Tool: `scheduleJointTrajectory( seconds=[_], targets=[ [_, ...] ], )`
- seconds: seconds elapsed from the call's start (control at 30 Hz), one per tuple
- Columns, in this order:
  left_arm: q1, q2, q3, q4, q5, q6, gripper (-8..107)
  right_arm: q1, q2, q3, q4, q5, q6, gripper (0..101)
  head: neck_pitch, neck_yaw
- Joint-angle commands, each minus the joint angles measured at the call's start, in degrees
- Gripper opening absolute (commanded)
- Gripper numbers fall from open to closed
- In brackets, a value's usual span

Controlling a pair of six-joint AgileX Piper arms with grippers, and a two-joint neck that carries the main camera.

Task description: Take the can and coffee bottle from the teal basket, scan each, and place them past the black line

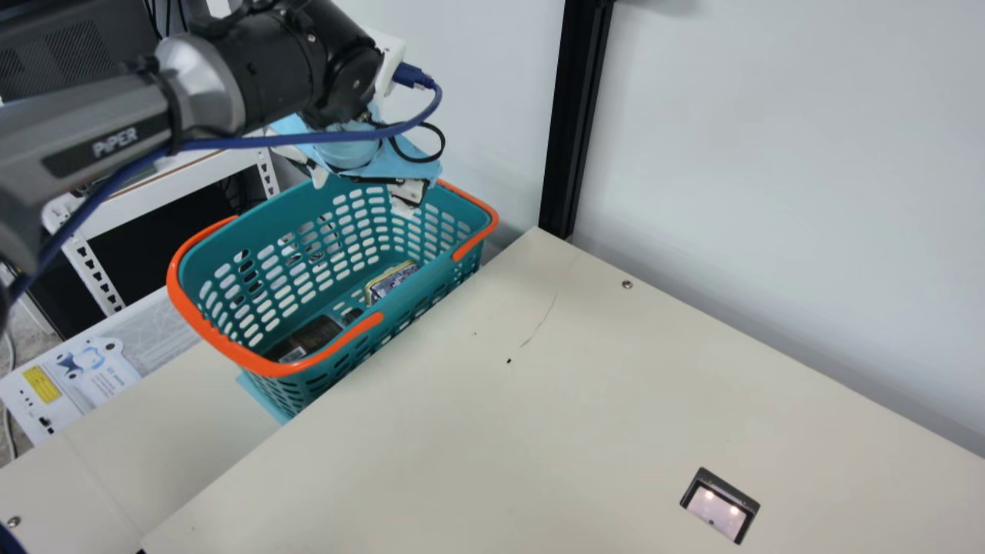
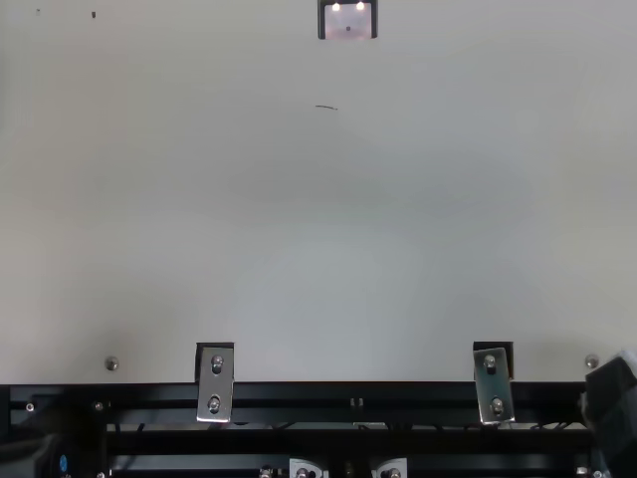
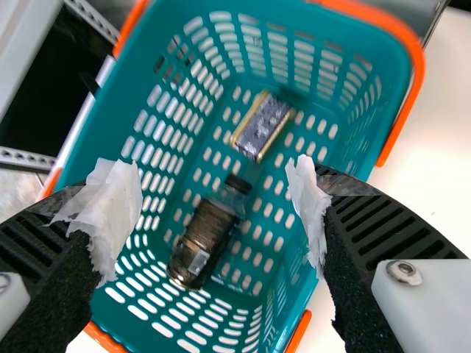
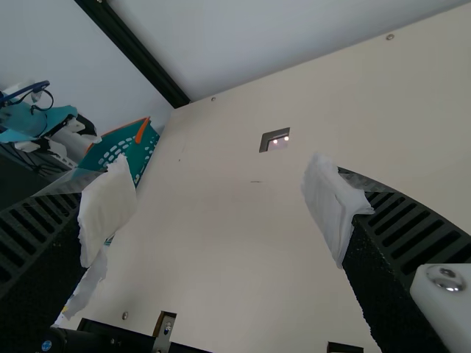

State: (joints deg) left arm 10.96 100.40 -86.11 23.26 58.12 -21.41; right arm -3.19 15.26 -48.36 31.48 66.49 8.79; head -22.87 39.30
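My left gripper (image 1: 408,192) hangs over the far end of the teal basket (image 1: 202,296). Inside lie a blue-and-gold can (image 1: 391,281) and a dark coffee bottle (image 1: 312,335). In the left wrist view, the left gripper (image 3: 213,213) is open above the basket (image 3: 309,22), touching neither object. There the bottle (image 3: 204,239), with its black cap, lies on its side between the fingers, and the can (image 3: 263,125) rests beyond the cap end. The right gripper (image 4: 217,209) stands open in the right wrist view, nothing between its padded fingers, above the cream table.
A scanner window (image 1: 719,505) with small lights is set into the table (image 1: 585,385). The basket's orange handles lie along its rim. A black post (image 1: 577,115) and a white wall stand behind the table. A white metal shelf (image 1: 96,265) is left of the basket.
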Motion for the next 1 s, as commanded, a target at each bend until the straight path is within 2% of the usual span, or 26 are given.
scheduleJointTrajectory(
  seconds=[0.0, 0.23, 0.63, 0.97],
  targets=[
    [1.64, 1.92, -1.17, -4.76, 0.16, 4.41, 90, 0.00, 0.00, 0.00, 0.00, 0.00, 0.00, 101, -1.97, 0.86],
    [5.60, 8.30, -5.43, -10.97, 0.31, 12.68, 90, 0.00, 0.00, 0.00, 0.00, 0.00, 0.00, 101, -1.97, 0.86],
    [9.28, 20.74, -14.88, -16.23, 0.43, 25.19, 90, 0.00, 0.00, 0.00, 0.00, 0.00, 0.00, 101, -1.97, 0.86],
    [11.15, 29.48, -18.58, -20.83, -5.18, 39.78, 90, 0.00, 0.00, 0.00, 0.00, 0.00, 0.00, 101, -1.97, 0.86]
  ],
)
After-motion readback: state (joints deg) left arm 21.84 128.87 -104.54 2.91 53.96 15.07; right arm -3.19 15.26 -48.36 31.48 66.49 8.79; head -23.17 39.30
